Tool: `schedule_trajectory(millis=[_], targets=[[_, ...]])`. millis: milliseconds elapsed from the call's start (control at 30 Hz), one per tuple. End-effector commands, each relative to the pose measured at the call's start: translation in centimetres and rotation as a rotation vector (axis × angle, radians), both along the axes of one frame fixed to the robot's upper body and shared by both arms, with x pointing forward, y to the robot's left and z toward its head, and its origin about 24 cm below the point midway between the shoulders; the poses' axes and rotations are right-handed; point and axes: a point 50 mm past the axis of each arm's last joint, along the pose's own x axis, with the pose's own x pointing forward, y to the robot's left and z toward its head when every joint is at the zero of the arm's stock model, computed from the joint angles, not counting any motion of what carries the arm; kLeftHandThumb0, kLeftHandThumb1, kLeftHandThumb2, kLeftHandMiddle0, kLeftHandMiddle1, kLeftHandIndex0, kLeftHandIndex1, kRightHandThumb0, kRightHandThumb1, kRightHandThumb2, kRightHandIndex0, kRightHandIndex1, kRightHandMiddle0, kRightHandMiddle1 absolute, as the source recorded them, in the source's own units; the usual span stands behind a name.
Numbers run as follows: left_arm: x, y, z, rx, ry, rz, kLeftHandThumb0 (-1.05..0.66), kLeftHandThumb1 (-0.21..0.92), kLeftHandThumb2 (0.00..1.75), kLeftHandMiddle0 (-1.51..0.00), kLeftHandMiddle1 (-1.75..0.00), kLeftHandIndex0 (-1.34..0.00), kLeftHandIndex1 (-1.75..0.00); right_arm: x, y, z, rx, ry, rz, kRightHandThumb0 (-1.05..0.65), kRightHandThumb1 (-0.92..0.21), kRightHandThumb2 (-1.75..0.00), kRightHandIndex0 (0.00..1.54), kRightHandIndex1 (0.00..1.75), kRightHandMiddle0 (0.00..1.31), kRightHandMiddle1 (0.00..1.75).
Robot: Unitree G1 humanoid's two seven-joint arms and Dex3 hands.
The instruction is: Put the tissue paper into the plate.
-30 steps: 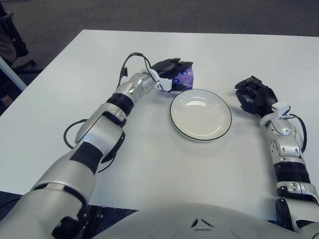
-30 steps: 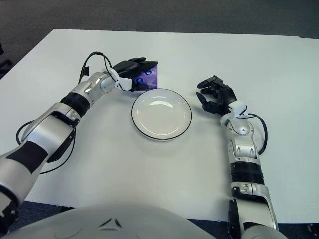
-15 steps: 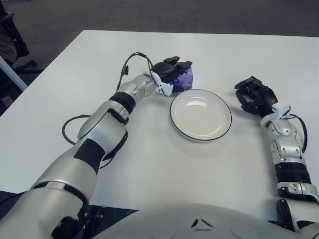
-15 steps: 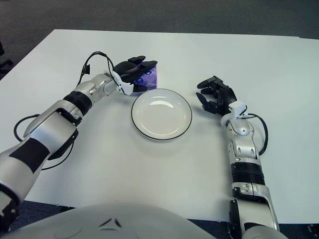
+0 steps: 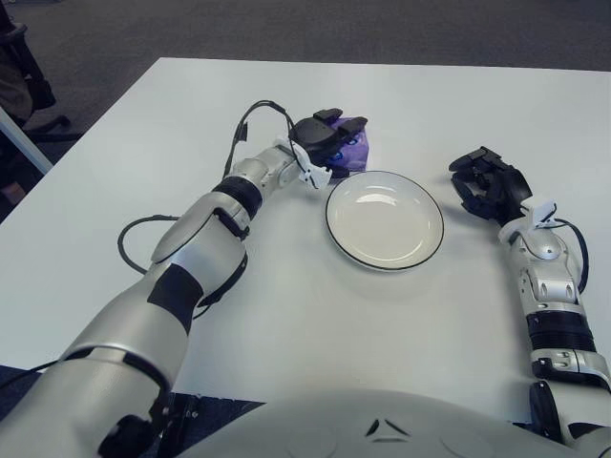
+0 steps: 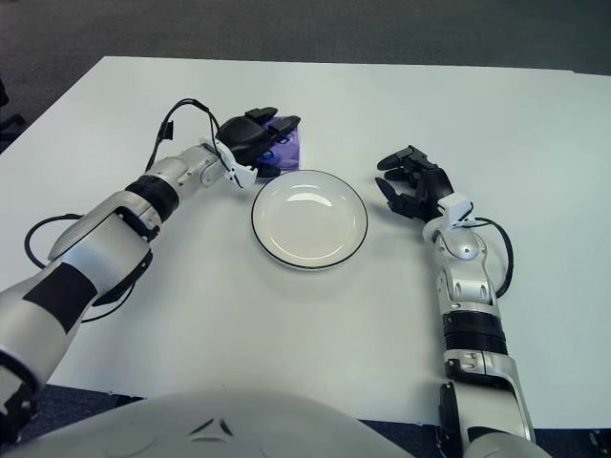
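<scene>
The left arm reached forward across the table (image 5: 115,191), its left hand (image 5: 322,143) arched over the purple tissue pack (image 5: 351,153), fingers curled down around it. The pack sat just behind the plate's (image 5: 385,219) far-left rim. The right hand (image 5: 489,186) rested right of the plate, fingers loosely curled, holding nothing.

This looks like an office or a lab room. A broad, plain white desk (image 5: 286,315) fills most of the view, and dark grey carpet (image 5: 315,27) covers the floor beyond its far edge, from about ten o'clock round to two o'clock. At about ten o'clock, off the desk's left edge, part of what seems to be a black swivel chair (image 5: 21,76) stands on the carpet.
</scene>
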Motion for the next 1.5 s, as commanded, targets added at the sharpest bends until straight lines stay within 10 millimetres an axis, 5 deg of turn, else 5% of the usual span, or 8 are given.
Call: schedule_trajectory(millis=[0,100,267,467,933,1167,1467], targets=[[-0.3,1.8,-2.4,0.003,0.038,0.08,-0.4,0.92,0.35,-0.38,-1.21,-0.53,-0.72,-2.8,-0.9,-5.6,0.016,0.28,-0.043,-0.01,-0.73,-0.55,0.59,1.46,0.45,1.31],[-0.8,2.6,-3.2,-0.088,0.035,0.086,-0.17,0.88,0.39,-0.37,-1.46,-0.5,-1.05,-2.7,-0.8,-5.6,0.019,0.279,-0.043,-0.01,-0.73,-0.55,0.59,1.46,0.45,1.31],[-1.1,2.9,-3.0,-0.312,0.139,0.092,-0.02,0.51,1.0,-0.43,-1.71,-0.47,-1.52,-2.7,-0.8,-5.6,0.02,0.279,-0.044,-0.01,-0.73,-0.55,0.59,1.46,0.45,1.3],[-0.8,3.0,-2.6,-0.487,0.293,0.13,0.0,0.26,1.36,-0.59,-1.74,-0.54,-1.67,-2.7,-0.9,-5.6,0.02,0.278,-0.043,-0.01,-0.73,-0.54,0.59,1.46,0.45,1.3],[-0.5,3.3,-2.3,-0.527,0.34,0.153,0.0,0.22,1.42,-0.62,-1.75,-0.55,-1.69,-2.7,-0.9,-5.6,0.022,0.277,-0.042,-0.01,-0.73,-0.54,0.59,1.46,0.45,1.3],[0.1,2.9,-0.3,-0.637,0.352,0.107,0.0,0.2,1.45,-0.63,-1.75,-0.55,-1.71,-2.7,-0.9,-5.6,0.023,0.278,-0.043,-0.01,-0.74,-0.54,0.59,1.46,0.45,1.3],[-0.8,1.8,2.8,-0.808,0.146,-0.069,0.0,0.19,1.46,-0.64,-1.75,-0.55,-1.72,-2.7,-1.0,-5.6,0.023,0.279,-0.042,-0.01,-0.74,-0.54,0.59,1.46,0.45,1.3]])
